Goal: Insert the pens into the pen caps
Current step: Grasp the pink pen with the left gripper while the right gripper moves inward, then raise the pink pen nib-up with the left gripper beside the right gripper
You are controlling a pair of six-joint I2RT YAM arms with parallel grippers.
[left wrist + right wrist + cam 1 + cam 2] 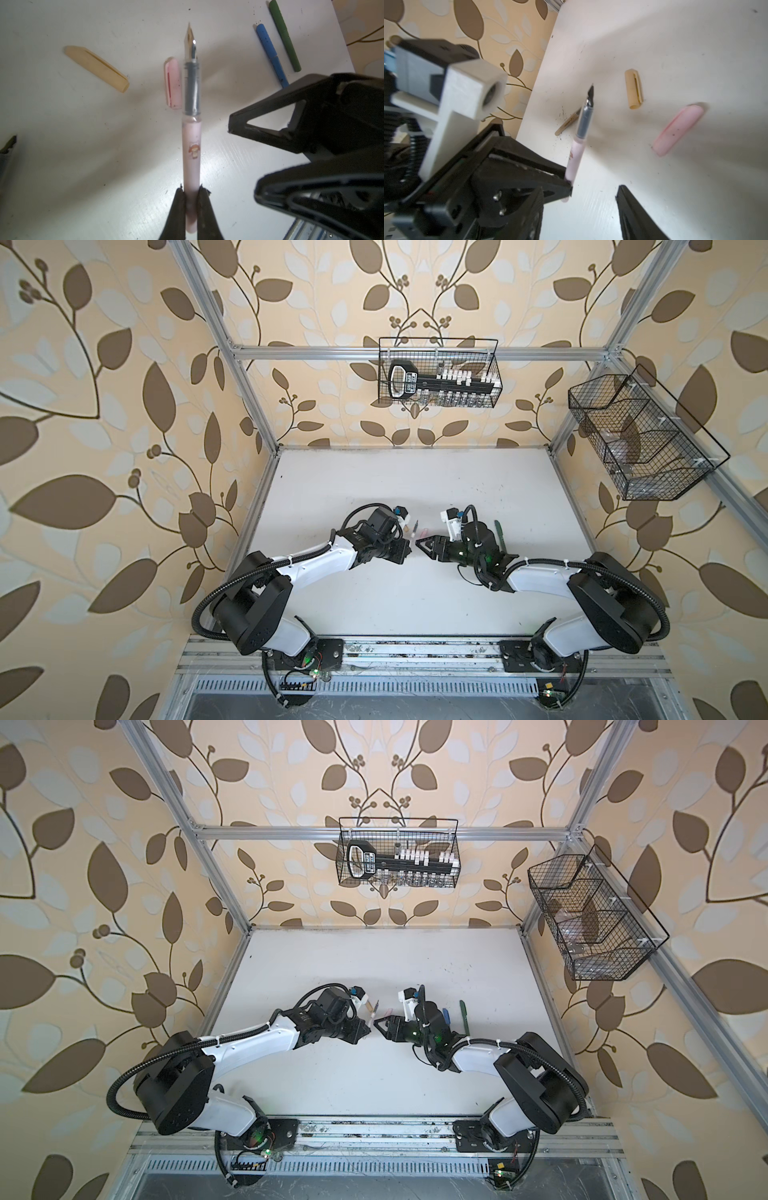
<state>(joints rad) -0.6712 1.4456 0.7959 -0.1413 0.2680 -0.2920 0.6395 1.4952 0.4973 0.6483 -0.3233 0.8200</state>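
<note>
**A:** What are the left fingers (179, 207) doing?

**B:** They are pinched tight on the back end of the pale pink pen (191, 153), and a stub of barrel pokes out behind them. The pen is held clear of the counter (72, 166), with its nib pointing away from the wrist.

**A:** And the right fingers (270, 137)?

**B:** They stand apart with a clear gap and nothing between them. They hover just beside the pink barrel without touching it.

**A:** Where are the loose caps?

**B:** The pink cap (172, 83) lies flat on the counter to one side of the pen's front part. The tan cap (96, 68) lies well apart from it.

**A:** Is anything hidden?

**B:** In the right wrist view the tan pen (568, 122) runs behind the pink pen, so its front end is covered. One end of the blue pen (270, 54) disappears behind a right finger. The green pen (284, 35) lies beside it, clipped by the frame. Both look capped. The right wrist view shows both right fingers, and the frame cuts them off. A dark sliver at the edge of the left wrist view is too blurred to name.

**A:** Is there room to move?

**B:** In both top views everything sits in a band across the counter's middle. The stretch toward the back wall lies bare, and so does the strip in front of the arms.
</note>
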